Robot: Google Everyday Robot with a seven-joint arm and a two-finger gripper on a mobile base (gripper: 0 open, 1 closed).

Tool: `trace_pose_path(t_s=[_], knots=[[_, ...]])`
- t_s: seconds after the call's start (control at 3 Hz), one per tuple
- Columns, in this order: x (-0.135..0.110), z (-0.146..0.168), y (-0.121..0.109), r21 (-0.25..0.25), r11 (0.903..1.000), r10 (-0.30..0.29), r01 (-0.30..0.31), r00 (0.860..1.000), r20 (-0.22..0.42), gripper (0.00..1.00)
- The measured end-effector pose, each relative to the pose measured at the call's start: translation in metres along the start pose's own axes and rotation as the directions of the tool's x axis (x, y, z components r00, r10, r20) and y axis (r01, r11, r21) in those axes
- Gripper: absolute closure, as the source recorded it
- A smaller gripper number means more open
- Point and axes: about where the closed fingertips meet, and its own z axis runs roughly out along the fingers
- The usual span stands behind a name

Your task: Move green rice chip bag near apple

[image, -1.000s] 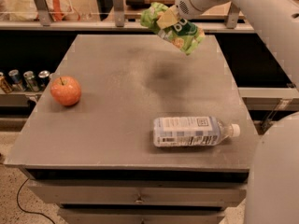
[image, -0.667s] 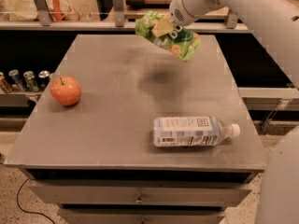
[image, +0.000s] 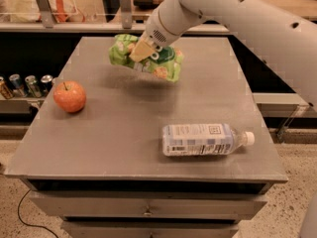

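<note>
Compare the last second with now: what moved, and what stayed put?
The gripper, shut on the green rice chip bag, carried it left and nearer the camera, toward the apple. The bag is still held above the table. The apple and water bottle have not moved.

gripper (image: 144, 50) + green rice chip bag (image: 167, 67) aloft | lane to apple (image: 70, 96) prob. free | bottle (image: 200, 139) off-lane

A grey metal table (image: 124, 133) with drawers (image: 148, 206) stands on speckled floor (image: 292, 197), cans (image: 26, 86) shelved to the left.
</note>
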Motion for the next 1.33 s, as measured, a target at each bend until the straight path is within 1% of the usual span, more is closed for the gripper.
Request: trace_pose_path(t_s=[0.33,0.67,1.0,1.33], knots=[[-0.024,0.01,0.032,-0.053,0.9957,-0.075,0.076,0.997,0.01,1.0],[-0.044,0.02,0.052,-0.08,0.99,-0.114,0.116,0.993,0.023,1.0],[-0.058,0.029,0.059,-0.078,0.9894,-0.12,0.122,0.992,0.032,1.0],[-0.069,0.037,0.06,-0.068,0.9915,-0.109,0.111,0.993,0.042,1.0]])
